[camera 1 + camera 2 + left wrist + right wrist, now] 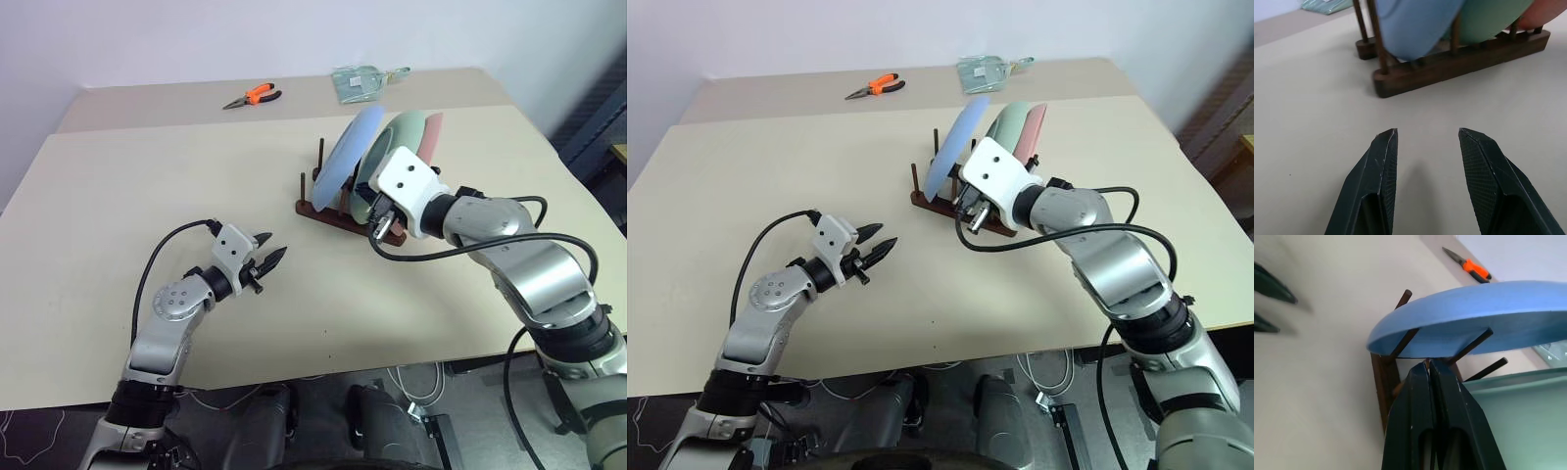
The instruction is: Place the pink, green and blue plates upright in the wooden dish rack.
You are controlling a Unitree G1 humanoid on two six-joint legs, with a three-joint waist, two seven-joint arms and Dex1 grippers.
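Three plates stand in the rack, with both grippers close by.

The right gripper [1430, 363] has its fingers squeezed together, holding nothing, right by the blue plate [353, 147] and the pegs of the wooden dish rack [323, 210]. The left gripper [270, 258] has its fingers apart and empty over the tan table [147, 196]. The green plate [397, 137] and pink plate [431, 132] stand to the right of the blue one. Orange pliers [253, 96] and a clear bag [361, 80] lie far back.
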